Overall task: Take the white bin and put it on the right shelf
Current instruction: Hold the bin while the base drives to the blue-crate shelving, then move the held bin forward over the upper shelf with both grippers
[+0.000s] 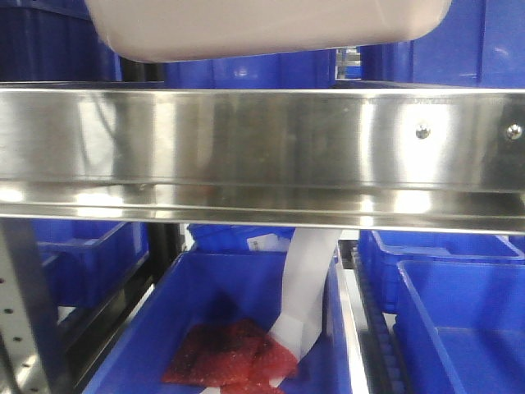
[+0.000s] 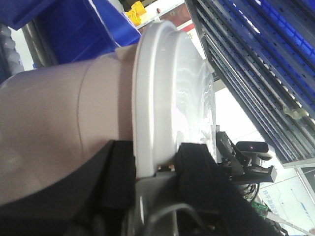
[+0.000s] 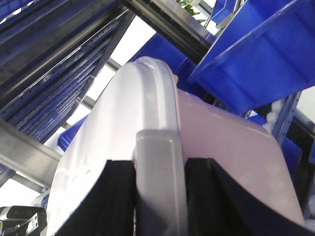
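The white bin (image 1: 262, 29) was seen held up in the air just above the right shelf (image 1: 246, 156). Only its pale underside was caught at the top of the front view, and a band of blue was visible between it and the steel, so no contact could be made out. The shelf's broad shiny front rail was stretched across the whole frame, with two screw heads (image 1: 422, 130) set near its right end.

In the left wrist view, the left end effector (image 2: 157, 173) was closed on the rim of the bin's white lid (image 2: 172, 88) — one of its black pads (image 2: 197, 172) was pressed on the lid side and the other sat under the pinkish body. In the right wrist view, the right end effector (image 3: 161, 196) was clamped in much the same way, with a pad set on either side of the grey handle (image 3: 158, 162) at the lid's edge. So the bin was gripped from both ends.

Under the shelf, an open blue bin (image 1: 221, 283) was seen with red packets (image 1: 230, 357) and a white paper strip (image 1: 308, 283) inside. More blue bins (image 1: 459, 328) were parked to the right of it.
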